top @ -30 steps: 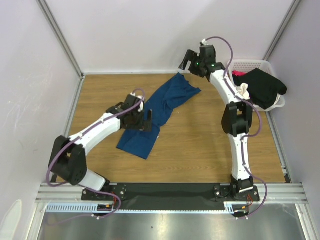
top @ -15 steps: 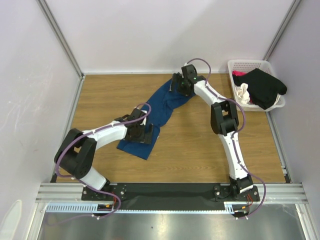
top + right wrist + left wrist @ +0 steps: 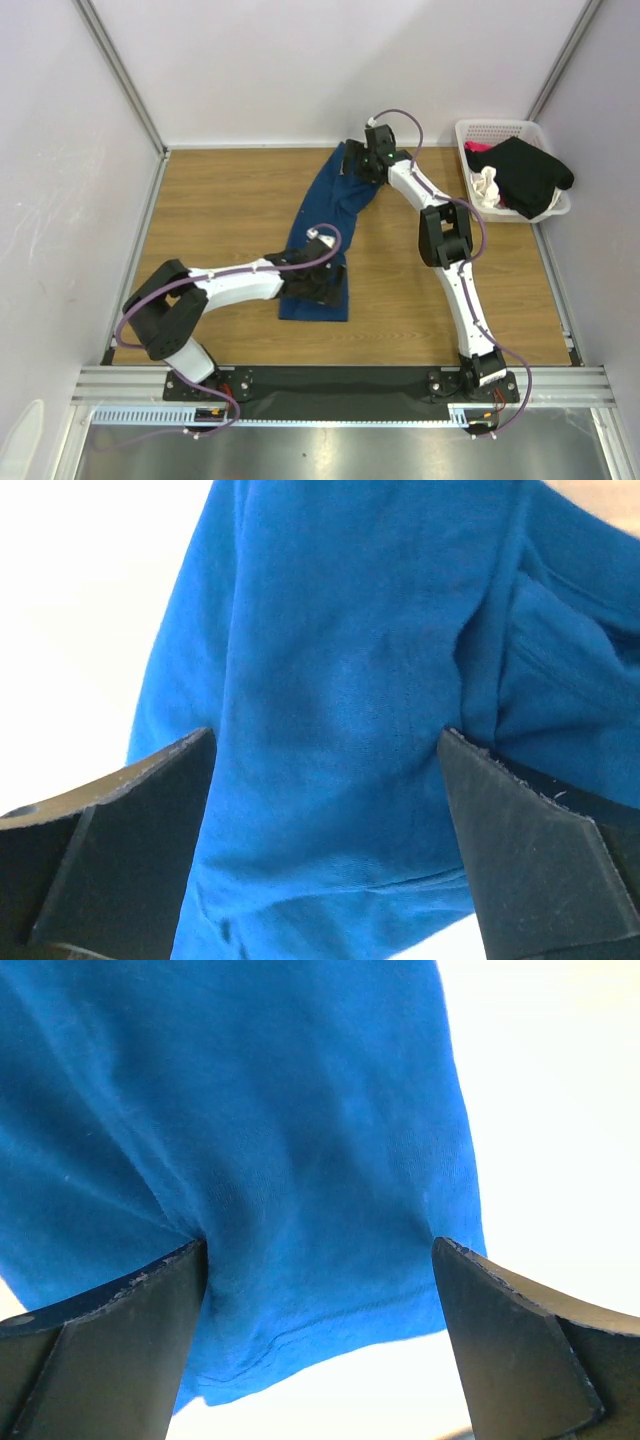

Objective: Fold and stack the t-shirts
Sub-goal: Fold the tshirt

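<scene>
wooden table (image 3: pixel 220 200), pale walls on three sides. dark blue t-shirt (image 3: pixel 322 225) lies mid-table as a long narrow strip, bunched rather than spread. a second ago it ran on a clear diagonal, near end off to the left, and the right gripper (image 3: pixel 362 165) was up by the back wall, off the cloth. that gripper has since come down on the far end. the left gripper (image 3: pixel 325 285) has swung the near end rightward toward the centre line. strip now straighter and drawn longer. long axis runs almost straight away from the arms, far end a little right of the near end. left wrist view: a stitched hem at the near end. right wrist view: a seam and fold at the far end, maybe a sleeve, not sure. neck and print not seen, so cannot say which end is the top. both pincers released: in each wrist view the fingers (image 3: pixel 130 1330) stand wide apart with blue cloth filling the gap. they look pressed onto the cloth rather than pinching it; contact hard to confirm. judgement: still straightening and laying out, no fold made, no stack begun. white basket (image 3: pixel 500 128) at far right holds a black shirt (image 3: pixel 525 172), with pink (image 3: pixel 476 147) and cream (image 3: pixel 487 182) cloth beside it.
</scene>
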Robot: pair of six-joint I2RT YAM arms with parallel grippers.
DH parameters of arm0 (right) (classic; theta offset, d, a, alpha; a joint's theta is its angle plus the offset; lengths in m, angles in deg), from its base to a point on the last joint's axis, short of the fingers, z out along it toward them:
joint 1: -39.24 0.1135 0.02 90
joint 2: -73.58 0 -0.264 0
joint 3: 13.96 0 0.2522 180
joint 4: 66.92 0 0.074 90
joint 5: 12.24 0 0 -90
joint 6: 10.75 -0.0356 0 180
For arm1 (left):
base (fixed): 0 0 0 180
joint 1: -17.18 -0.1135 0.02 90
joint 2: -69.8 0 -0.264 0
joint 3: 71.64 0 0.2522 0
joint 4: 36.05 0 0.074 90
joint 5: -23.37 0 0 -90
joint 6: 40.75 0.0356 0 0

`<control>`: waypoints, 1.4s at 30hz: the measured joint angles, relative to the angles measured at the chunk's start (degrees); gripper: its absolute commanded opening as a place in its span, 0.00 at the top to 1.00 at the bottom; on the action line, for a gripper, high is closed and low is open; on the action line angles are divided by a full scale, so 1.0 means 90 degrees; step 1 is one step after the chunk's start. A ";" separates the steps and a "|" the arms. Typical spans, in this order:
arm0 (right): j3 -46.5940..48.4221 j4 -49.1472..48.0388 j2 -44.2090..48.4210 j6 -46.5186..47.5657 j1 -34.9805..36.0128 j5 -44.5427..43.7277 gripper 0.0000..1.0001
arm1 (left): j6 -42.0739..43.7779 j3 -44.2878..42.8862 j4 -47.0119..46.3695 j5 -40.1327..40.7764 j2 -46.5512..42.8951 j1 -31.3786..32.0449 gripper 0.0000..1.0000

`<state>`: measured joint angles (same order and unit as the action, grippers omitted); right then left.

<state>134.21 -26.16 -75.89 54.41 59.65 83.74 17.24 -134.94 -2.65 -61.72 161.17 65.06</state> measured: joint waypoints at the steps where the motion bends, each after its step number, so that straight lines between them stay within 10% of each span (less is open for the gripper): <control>1: 0.0119 -0.0051 -0.0083 0.0015 0.0000 0.0032 0.00 | -0.0121 -0.0078 -0.0010 -0.0044 0.0063 0.0202 0.01; 18: 0.1090 -0.0928 -0.0687 0.0104 0.0175 0.0277 0.01 | -0.0886 -0.0177 0.0112 -0.0223 0.0041 0.1319 0.00; 27: 0.1013 -0.0551 0.1083 0.0146 0.0044 0.0561 0.00 | -0.0527 -0.0765 0.1209 -0.0282 -0.1321 0.0865 0.00; 35: -0.2174 -0.0357 0.5265 0.0051 -0.0529 0.0889 0.00 | -0.0444 0.0236 0.1054 -0.1197 -0.3978 -0.1940 0.00; 42: -0.7451 -0.0406 0.7648 -0.0901 -0.0423 0.1501 0.12 | -0.0573 0.1661 0.0838 -0.2385 -0.4104 -0.2259 0.02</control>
<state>67.16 -29.81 -7.06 46.30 55.84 97.25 12.08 -119.99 4.89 -83.19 124.23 44.73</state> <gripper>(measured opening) 0.921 0.990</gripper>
